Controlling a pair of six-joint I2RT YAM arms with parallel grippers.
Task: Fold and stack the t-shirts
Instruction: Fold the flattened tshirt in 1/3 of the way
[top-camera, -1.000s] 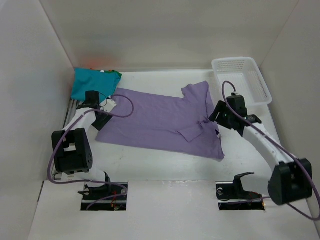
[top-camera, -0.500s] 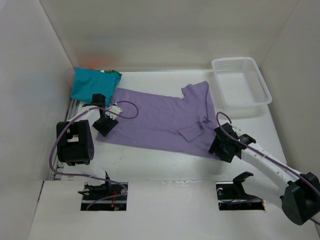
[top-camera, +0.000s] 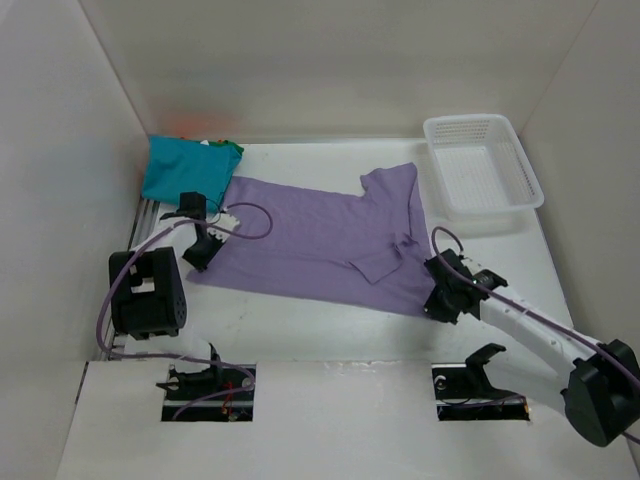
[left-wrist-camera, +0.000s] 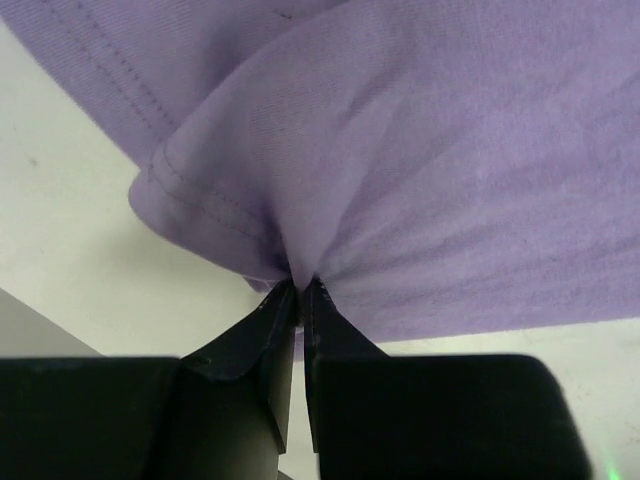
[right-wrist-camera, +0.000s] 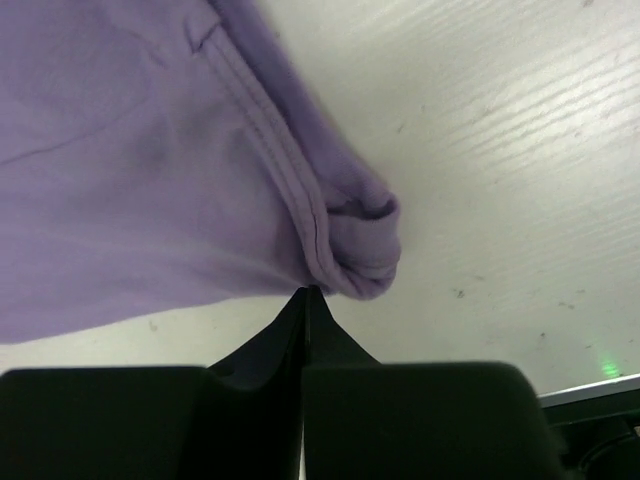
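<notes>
Left gripper (left-wrist-camera: 298, 288): jaws are pinching tight on a puckered fold at the near-left hem corner of the lavender t-shirt (top-camera: 310, 235). Right gripper (right-wrist-camera: 306, 295): jaws are pressing fully together at the rolled near-right corner, and the bite is looking shallow. The shirt is lying spread across the table (top-camera: 330, 330), apart from the teal t-shirt (top-camera: 180, 165). Judgement: both corners are needing a level, simultaneous lift and a slow carry of the hem toward the far edge. The right pinch is risking a slip.

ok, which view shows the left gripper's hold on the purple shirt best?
Left wrist: the left gripper is shut on a bunched edge of the purple shirt, close up. Top external shows it at the shirt's left edge, too small to judge. Right wrist shows only another shirt corner.
</notes>
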